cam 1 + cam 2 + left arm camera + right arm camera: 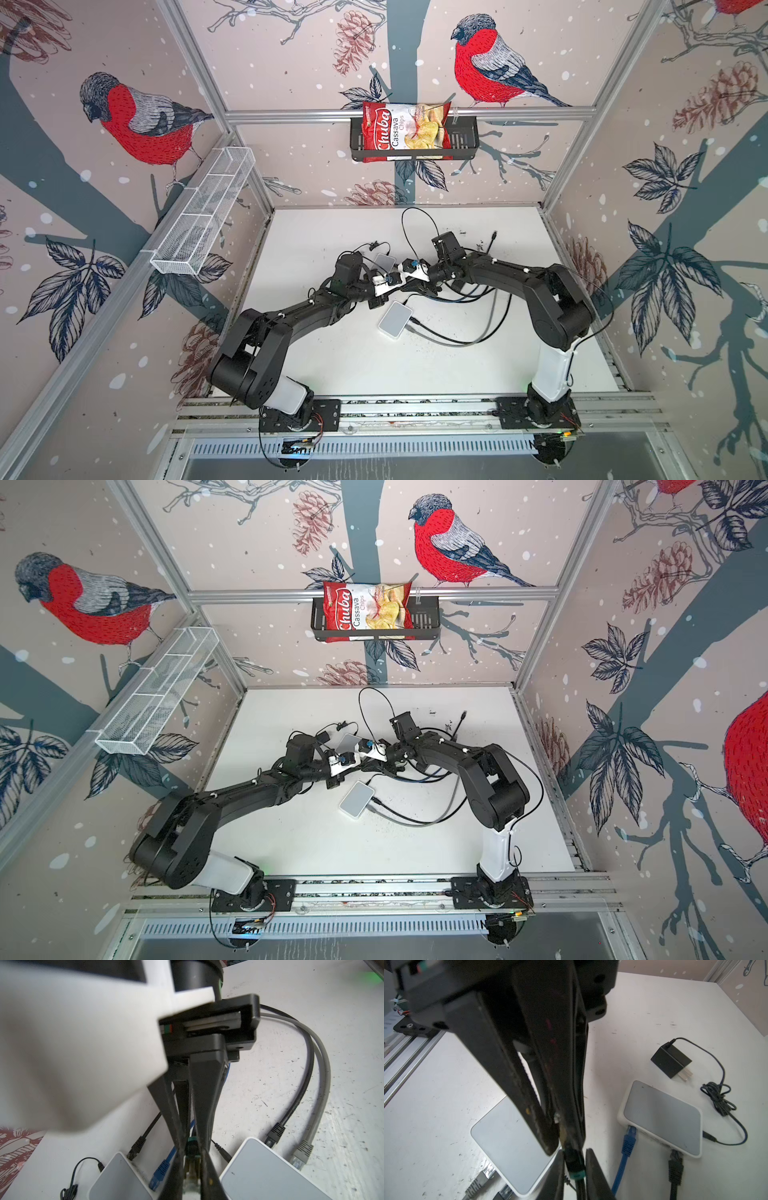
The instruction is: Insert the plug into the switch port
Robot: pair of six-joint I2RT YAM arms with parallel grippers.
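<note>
Plug (192, 1142), green-collared, held off the table between a cabled switch (662, 1118) and a second switch (512, 1147), where both grippers meet at centre frame in both top views. Left gripper (575, 1157) fingers pinch its front end, probably steadying it for a regrasp. Right gripper (562, 1136) fingers stand close about its boot, but a firm pinch cannot be told. Table (332, 365) white and scuffed; bird-patterned walls (124, 124); chip bag (405, 129) upper centre.
</note>
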